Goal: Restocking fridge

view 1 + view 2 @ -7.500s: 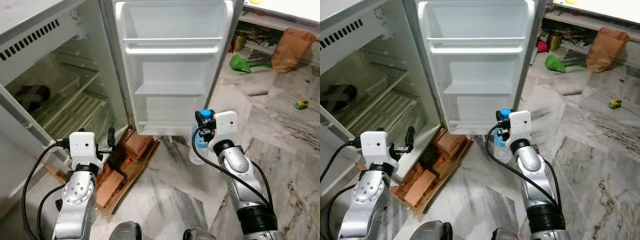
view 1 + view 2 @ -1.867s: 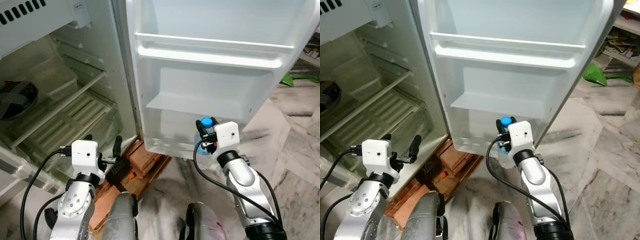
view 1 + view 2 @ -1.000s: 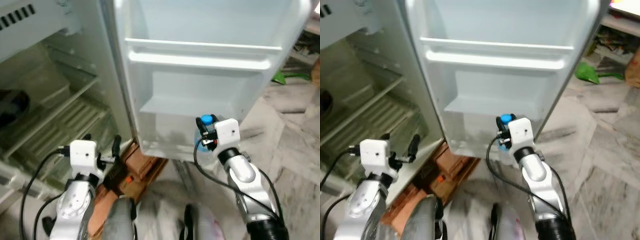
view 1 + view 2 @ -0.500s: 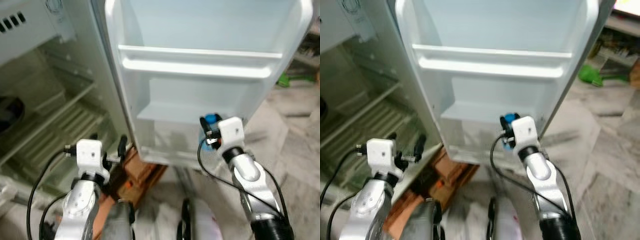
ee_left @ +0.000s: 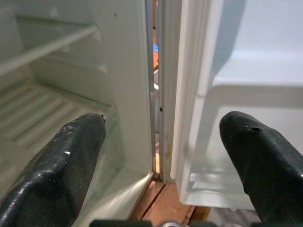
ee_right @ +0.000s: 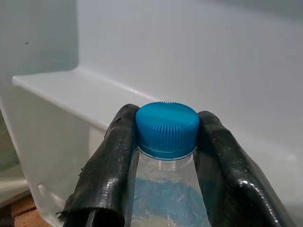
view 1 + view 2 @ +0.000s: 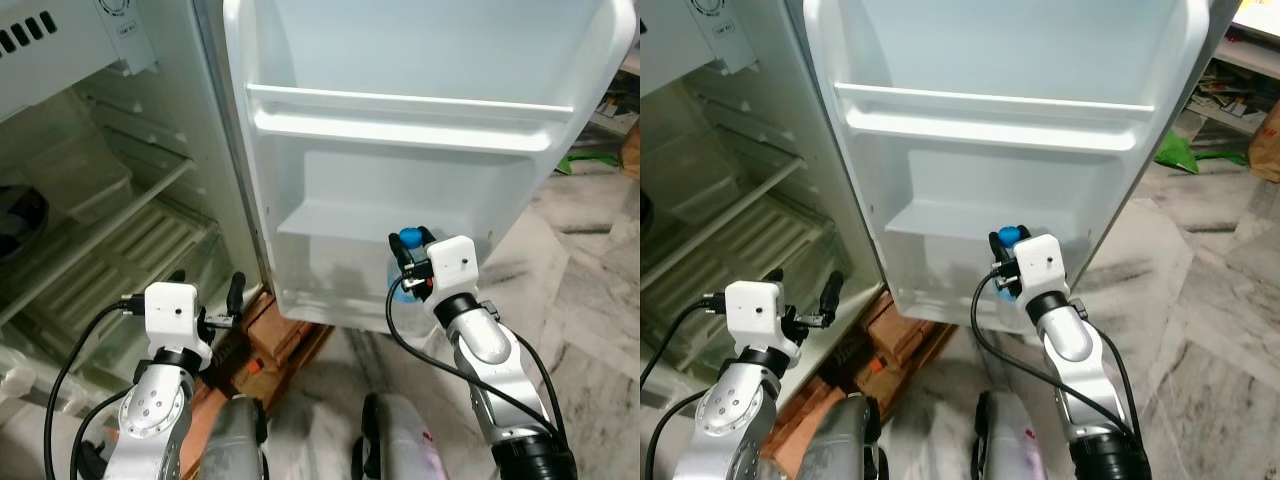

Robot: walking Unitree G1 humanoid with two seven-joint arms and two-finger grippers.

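One bottle at the fridge door

Right gripper (image 6: 165,156), jaws clamped on the bottle's blue cap, holds it before the door's (image 7: 420,120) lower shelf (image 7: 380,215). Left gripper (image 5: 161,156), jaws apart, faces the fridge (image 7: 90,200) hinge.

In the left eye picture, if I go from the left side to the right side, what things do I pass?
Fridge shelves → left gripper → bricks → open fridge door → blue-capped bottle in the right gripper → marble floor.
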